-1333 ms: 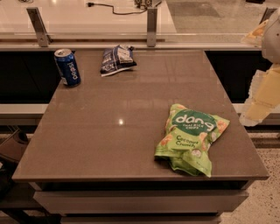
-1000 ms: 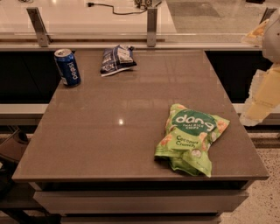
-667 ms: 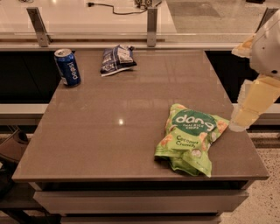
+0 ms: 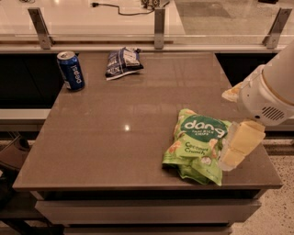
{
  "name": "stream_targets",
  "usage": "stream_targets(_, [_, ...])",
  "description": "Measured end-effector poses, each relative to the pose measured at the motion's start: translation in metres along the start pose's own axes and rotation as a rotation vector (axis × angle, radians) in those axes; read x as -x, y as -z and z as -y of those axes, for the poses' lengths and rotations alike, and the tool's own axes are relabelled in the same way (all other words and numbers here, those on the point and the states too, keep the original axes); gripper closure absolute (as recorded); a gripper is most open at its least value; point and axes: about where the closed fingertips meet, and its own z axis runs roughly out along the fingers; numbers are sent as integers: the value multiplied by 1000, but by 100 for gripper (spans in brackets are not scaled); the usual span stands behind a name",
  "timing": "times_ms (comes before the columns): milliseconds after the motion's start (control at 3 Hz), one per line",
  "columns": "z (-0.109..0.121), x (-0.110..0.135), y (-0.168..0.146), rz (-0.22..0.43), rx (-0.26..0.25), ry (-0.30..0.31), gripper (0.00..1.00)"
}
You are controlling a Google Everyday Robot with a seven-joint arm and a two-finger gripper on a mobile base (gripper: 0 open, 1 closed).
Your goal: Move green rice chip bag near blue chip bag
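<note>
Green rice chip bag (image 4: 195, 149) lies lower right on the counter (image 4: 115, 137) — the gripper (image 4: 239, 147) has swung in beside its right edge, open or closed unclear — pickup seems near. Blue chip bag (image 4: 123, 62) sits upper left.

Partly covered at the right, cropped along the borders.

Found the hand (image 4: 232, 156) low over the front right corner of the tabletop (image 4: 128, 114), lying across the right edge of the green rice chip bag (image 4: 195, 144) and hiding that strip of it; could not tell whether touching or just above. Lost the arm (image 4: 271, 92) past the right border. Could not read the white patches on the blue chip bag (image 4: 123, 62) at the back. Saw the rail posts (image 4: 159, 25) whole, the black cable cropped at the top, and a dark shape (image 4: 11, 158) at lower left cut by the border, too dim to name.
</note>
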Motion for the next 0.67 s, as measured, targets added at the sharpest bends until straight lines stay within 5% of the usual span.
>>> stream_targets(667, [-13,24,-43,-4,57,-16,0])
